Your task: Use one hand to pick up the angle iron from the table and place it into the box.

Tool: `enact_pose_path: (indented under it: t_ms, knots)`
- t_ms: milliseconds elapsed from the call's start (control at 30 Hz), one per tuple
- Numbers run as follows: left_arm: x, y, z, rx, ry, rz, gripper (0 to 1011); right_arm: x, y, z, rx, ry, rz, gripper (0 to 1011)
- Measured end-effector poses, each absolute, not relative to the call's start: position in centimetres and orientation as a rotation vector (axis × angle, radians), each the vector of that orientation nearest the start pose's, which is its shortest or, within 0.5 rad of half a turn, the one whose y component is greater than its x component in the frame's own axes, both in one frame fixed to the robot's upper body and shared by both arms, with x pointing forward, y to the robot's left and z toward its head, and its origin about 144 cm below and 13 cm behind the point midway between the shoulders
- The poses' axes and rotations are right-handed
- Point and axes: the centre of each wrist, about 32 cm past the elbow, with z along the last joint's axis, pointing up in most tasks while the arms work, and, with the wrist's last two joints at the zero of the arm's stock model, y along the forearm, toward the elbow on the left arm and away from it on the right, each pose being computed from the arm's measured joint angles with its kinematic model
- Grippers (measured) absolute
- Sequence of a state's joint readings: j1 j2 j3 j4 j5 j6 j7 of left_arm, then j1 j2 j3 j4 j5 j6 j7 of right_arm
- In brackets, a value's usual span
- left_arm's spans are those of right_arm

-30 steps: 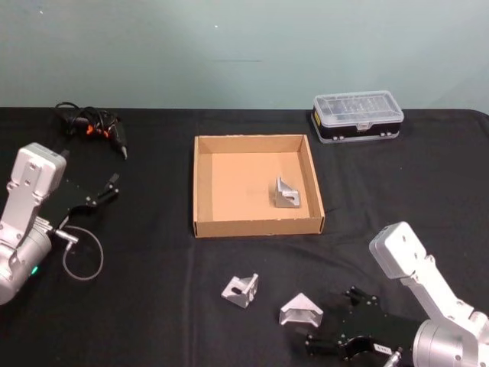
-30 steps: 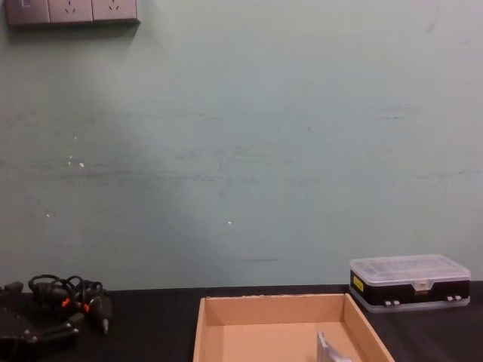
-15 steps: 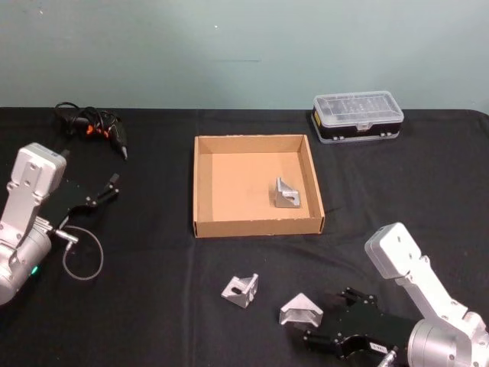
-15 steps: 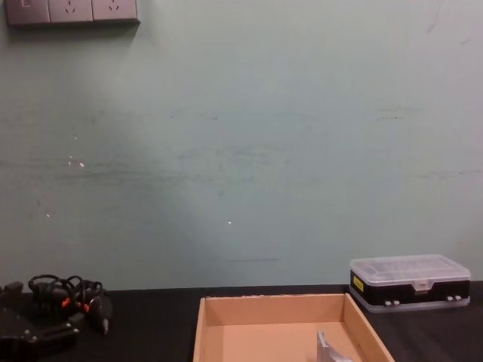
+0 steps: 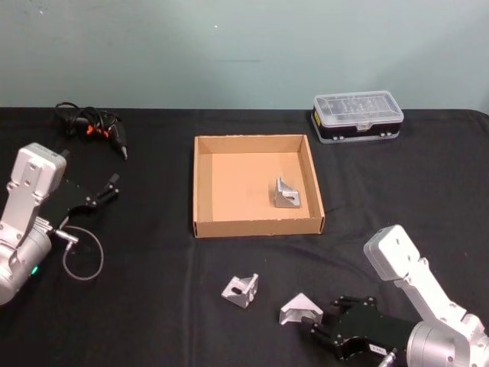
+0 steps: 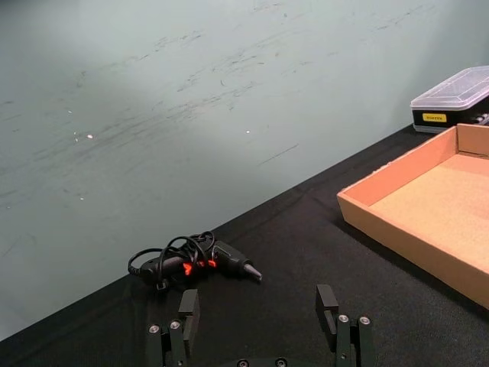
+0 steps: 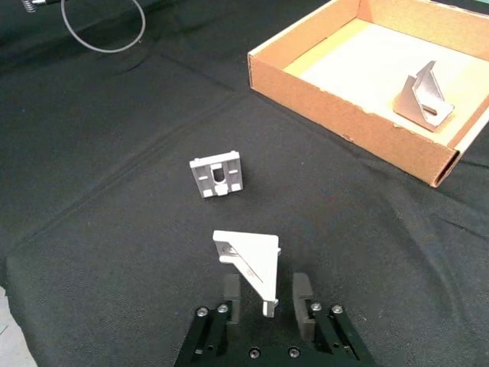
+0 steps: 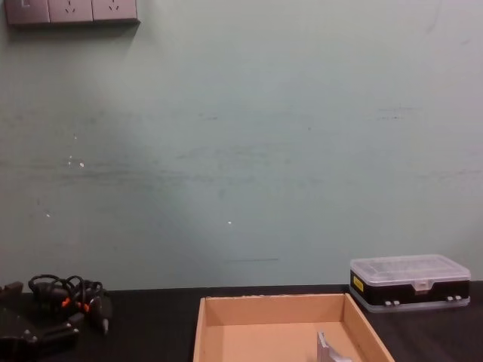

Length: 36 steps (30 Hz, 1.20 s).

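Two silver angle irons lie on the black table point(image 5: 153, 306) in front of the box: one point(image 5: 241, 290) to the left, one point(image 5: 299, 309) to the right. My right gripper point(image 5: 322, 319) is low at the right-hand angle iron point(image 7: 248, 260). It is closing point(image 7: 266, 294), with that iron's near corner between its fingertips. The tan cardboard box point(image 5: 258, 226) sits mid-table and holds a third angle iron point(image 5: 287, 194), which also shows in the right wrist view point(image 7: 422, 98). My left gripper point(image 5: 107, 189) is parked open at the left point(image 6: 258, 306).
A black case with a clear lid point(image 5: 357, 116) stands behind the box to the right. A bundle of black cables point(image 5: 92, 126) lies at the back left. A grey wire loop point(image 5: 80, 256) rests by the left arm. Bare tabletop lies between box and irons.
My right gripper has begun closing on the right-hand angle iron, its fingers flanking the iron's near corner. The left arm and the irons have not moved.
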State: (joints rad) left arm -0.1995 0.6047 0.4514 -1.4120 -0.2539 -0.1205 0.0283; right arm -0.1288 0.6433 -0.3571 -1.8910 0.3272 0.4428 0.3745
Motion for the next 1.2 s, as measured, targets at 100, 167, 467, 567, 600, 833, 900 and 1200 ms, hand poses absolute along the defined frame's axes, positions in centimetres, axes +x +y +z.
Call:
enact_pose_path:
  t_ms: [100, 167, 467, 567, 600, 833, 900, 1200]
  knots:
    - [48.9, 31.0, 114.0, 0.304, -0.285, 1.248, 1000, 39.4, -26.0, 117.5, -0.528, 0.188, -0.745, 349]
    - [48.9, 31.0, 114.0, 0.304, -0.285, 1.248, 1000, 39.5, -26.0, 117.5, -0.528, 0.189, -0.746, 274]
    - [48.9, 31.0, 114.0, 0.304, -0.285, 1.248, 1000, 39.5, -25.9, 117.3, -0.527, 0.186, -0.746, 65]
    - [48.9, 31.0, 114.0, 0.304, -0.285, 1.248, 1000, 39.6, -25.9, 117.4, -0.525, 0.184, -0.748, 65]
    - [48.9, 31.0, 114.0, 0.304, -0.285, 1.248, 1000, 39.6, -26.0, 117.5, -0.522, 0.182, -0.751, 65]
    - [48.9, 31.0, 114.0, 0.304, -0.285, 1.248, 1000, 39.8, -26.3, 118.4, -0.493, 0.168, -0.768, 65]
    - [48.9, 31.0, 114.0, 0.304, -0.285, 1.248, 1000, 39.9, -26.5, 119.1, -0.474, 0.156, -0.781, 65]
    - [48.9, 31.0, 114.0, 0.304, -0.285, 1.248, 1000, 41.2, -26.2, 121.9, -0.392, 0.083, -0.846, 65]
